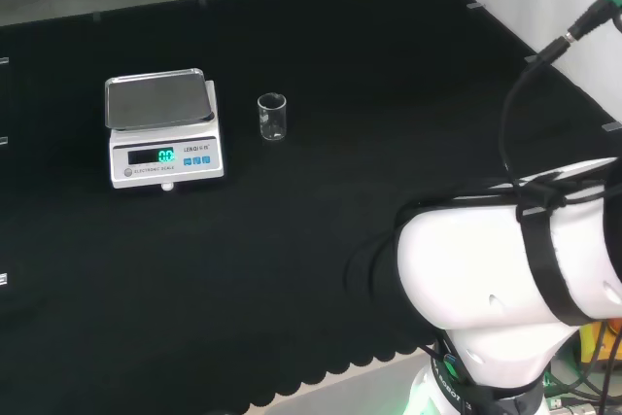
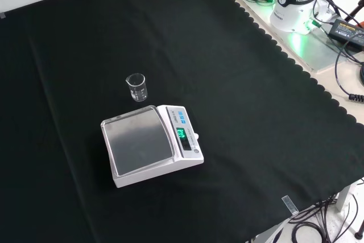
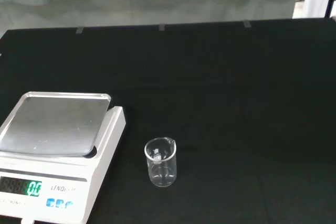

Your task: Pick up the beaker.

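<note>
A small clear glass beaker [image 1: 272, 117] stands upright on the black cloth, just right of a white scale in the head view. In the front view the beaker [image 2: 136, 87] stands just beyond the scale's far corner. The wrist view has the beaker [image 3: 160, 161] close, beside the scale, and it looks empty. Nothing touches it.
A white digital scale [image 1: 162, 128] with a steel pan and a lit green display sits left of the beaker; it is also in the front view [image 2: 149, 144] and the wrist view [image 3: 56, 140]. The arm's white link [image 1: 515, 279] stands at the lower right. Cables and the arm's base [image 2: 298, 1] lie off the cloth's edge.
</note>
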